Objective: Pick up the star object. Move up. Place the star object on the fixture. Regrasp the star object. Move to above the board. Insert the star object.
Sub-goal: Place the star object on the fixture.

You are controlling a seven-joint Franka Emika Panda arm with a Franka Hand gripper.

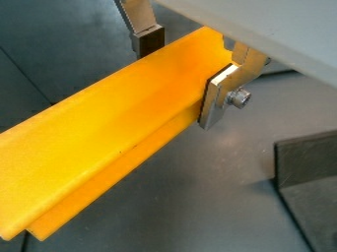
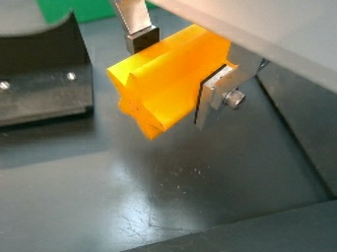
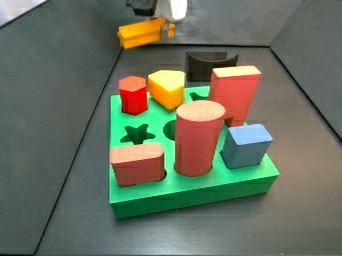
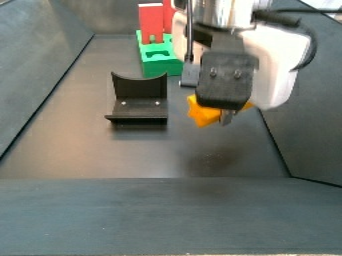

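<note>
While the gripper (image 2: 179,67) hangs at upper centre, its fingers (image 2: 215,95) clamp the orange star object (image 2: 161,87) above the worktop (image 2: 198,187).

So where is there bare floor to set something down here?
Bare floor lies in front of the fixture and under the gripper, whose fingers hold the star object. The green board is crowded; its star slot and the round slot next to it look open.
</note>
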